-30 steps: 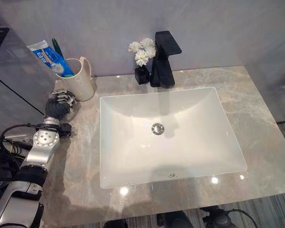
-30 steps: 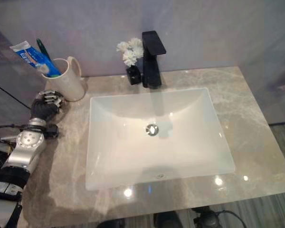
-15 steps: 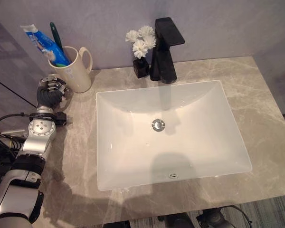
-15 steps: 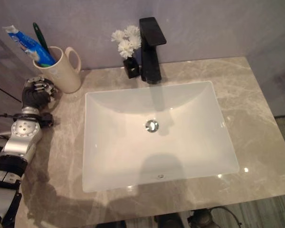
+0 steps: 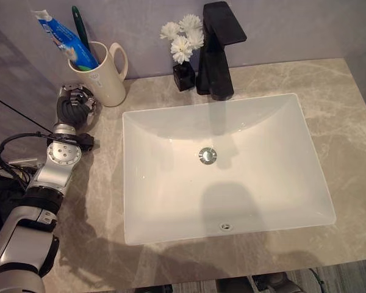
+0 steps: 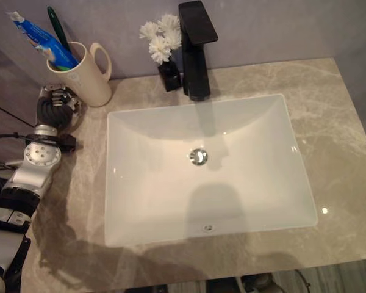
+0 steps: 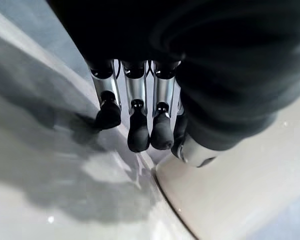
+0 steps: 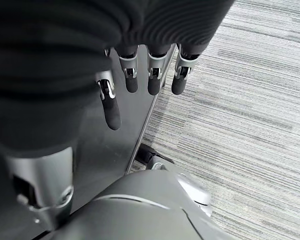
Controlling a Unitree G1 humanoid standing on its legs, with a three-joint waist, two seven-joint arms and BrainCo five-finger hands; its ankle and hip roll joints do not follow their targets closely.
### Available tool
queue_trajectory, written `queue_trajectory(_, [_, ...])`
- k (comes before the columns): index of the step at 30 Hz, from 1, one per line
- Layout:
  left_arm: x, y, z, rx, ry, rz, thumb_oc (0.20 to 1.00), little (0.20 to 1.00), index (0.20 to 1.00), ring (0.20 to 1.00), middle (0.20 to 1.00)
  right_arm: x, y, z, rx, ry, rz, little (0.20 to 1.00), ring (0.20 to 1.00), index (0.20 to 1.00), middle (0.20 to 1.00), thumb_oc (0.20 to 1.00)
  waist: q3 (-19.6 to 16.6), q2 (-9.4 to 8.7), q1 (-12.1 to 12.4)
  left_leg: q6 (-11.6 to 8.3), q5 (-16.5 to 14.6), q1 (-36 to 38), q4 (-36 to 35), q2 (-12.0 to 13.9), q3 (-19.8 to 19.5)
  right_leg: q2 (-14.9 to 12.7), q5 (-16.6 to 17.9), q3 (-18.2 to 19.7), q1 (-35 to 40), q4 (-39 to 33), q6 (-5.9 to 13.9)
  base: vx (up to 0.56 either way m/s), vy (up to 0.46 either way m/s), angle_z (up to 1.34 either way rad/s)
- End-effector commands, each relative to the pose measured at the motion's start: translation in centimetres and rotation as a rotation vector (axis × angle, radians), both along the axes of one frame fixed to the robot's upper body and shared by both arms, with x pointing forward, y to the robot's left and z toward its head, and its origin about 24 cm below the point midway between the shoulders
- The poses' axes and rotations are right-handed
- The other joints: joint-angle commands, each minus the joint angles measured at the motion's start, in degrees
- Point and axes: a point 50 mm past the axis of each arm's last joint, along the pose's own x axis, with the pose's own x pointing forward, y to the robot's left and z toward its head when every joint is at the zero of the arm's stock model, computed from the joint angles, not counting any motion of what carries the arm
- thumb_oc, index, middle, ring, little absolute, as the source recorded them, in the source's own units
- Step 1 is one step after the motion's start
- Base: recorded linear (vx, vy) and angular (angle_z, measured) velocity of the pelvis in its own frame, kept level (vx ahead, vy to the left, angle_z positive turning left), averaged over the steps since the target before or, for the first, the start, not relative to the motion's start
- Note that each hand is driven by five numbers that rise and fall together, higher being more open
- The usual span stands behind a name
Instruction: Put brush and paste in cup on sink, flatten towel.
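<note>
A cream cup [image 5: 104,79] with a handle stands at the back left of the grey marble counter [image 5: 344,128], beside the white sink [image 5: 171,207]. A blue and white paste tube [image 5: 62,35] and a green brush [image 5: 80,27] stand upright inside it. My left hand [image 5: 73,108] rests on the counter just left of the cup's base. Its fingers [image 7: 139,130] are relaxed and hold nothing, close to the cup wall [image 7: 240,200]. My right hand [image 8: 151,75] hangs low beside a cabinet, over striped carpet, with its fingers straight and empty.
A black faucet [image 5: 218,52] stands behind the sink's back rim, with white flowers in a small black vase [image 5: 183,55] to its left. A wall runs close behind the cup. The counter's left edge lies beside my left arm.
The camera has moved, so the whole scene sits differently in the picture. The left hand keeps its place beside the cup.
</note>
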Motion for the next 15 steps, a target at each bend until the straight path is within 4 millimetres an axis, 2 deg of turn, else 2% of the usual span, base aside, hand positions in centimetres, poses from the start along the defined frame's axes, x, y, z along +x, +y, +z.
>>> queue_trajectory(1, [1.3,-2.1,4.2,0.024,-0.138,-0.038,0.200,0.200,0.200,0.200,0.200,10.0,2.2,6.6,0.051,-0.409,0.074,1.000,1.000,1.000,1.000,1.000,2.27,1.40,-0.53,0.40,-0.18,2.03,0.47,-2.06,-1.06,-3.03,-2.97,2.12,5.62,-0.06,6.35,0.00,0.000,0.00])
queue_trajectory(7, [1.9,-4.1,5.0,0.012,-0.178,-0.062,0.200,0.200,0.200,0.200,0.200,9.9,1.2,6.8,0.033,-0.424,0.039,1.000,1.000,1.000,1.000,1.000,3.06,3.59,-1.56,-0.04,0.30,1.13,0.47,-2.49,-1.77,-3.77,-3.26,0.84,5.79,0.01,6.25,0.00,-0.016,0.18])
queue_trajectory(11, [2.0,-4.4,5.1,0.011,-0.187,-0.060,0.200,0.200,0.200,0.200,0.200,9.8,0.9,6.8,0.036,-0.433,0.012,1.000,1.000,1.000,1.000,1.000,3.29,4.24,-1.84,-0.23,0.38,0.88,0.47,-2.52,-1.79,-4.10,-3.42,0.33,5.78,0.17,6.18,0.00,-0.019,0.11])
queue_trajectory(15, [2.3,-5.8,5.1,-0.006,-0.192,-0.089,0.200,0.200,0.200,0.200,0.200,9.3,0.0,6.6,0.035,-0.432,-0.043,1.000,1.000,1.000,1.000,1.000,3.81,5.70,-2.74,-0.55,0.54,0.73,0.47,-2.71,-1.88,-4.65,-3.68,-0.76,5.97,0.41,6.12,0.01,-0.009,0.04])
